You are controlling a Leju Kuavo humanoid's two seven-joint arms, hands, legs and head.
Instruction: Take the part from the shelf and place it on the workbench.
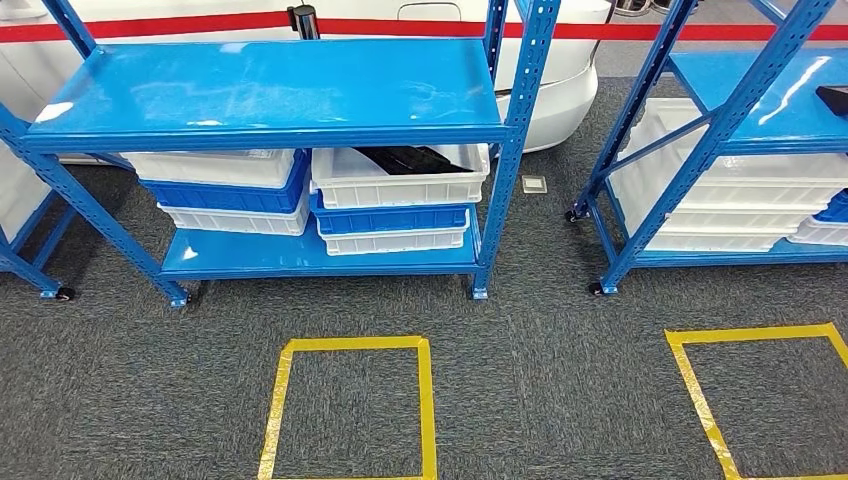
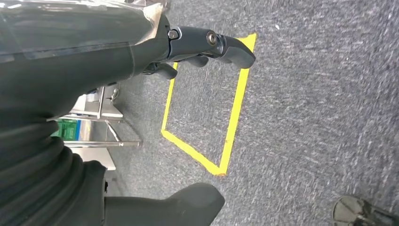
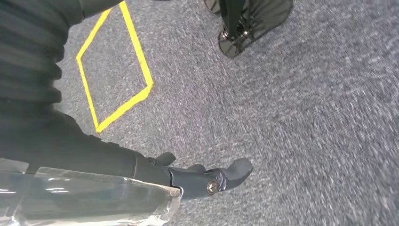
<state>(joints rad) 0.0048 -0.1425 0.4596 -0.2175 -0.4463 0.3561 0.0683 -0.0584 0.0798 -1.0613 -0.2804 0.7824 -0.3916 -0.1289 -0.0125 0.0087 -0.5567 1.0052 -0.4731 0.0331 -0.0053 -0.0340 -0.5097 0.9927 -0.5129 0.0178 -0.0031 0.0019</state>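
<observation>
Dark part [image 1: 415, 159] lies in top white bin [image 1: 400, 186] on blue shelf's [image 1: 300, 255] lower level. Both arms hang: left hand [image 2: 207, 47] & right hand [image 3: 207, 179] hold nothing, fingers loosely apart. Approach step; next: step closer, reach in.

I count two blue shelving racks [image 1: 270, 90] in front of me, six stacked trays [image 1: 400, 180] under the left one, one dark part [image 1: 415, 158] in a white tray, and two yellow tape squares [image 1: 350, 410] on the carpet.

Bare carpet [image 1: 520, 390] leads to the shelf [image 1: 270, 90] (top board shadows the bins [image 1: 400, 175]); uprights [image 1: 510, 160] flank them.
</observation>
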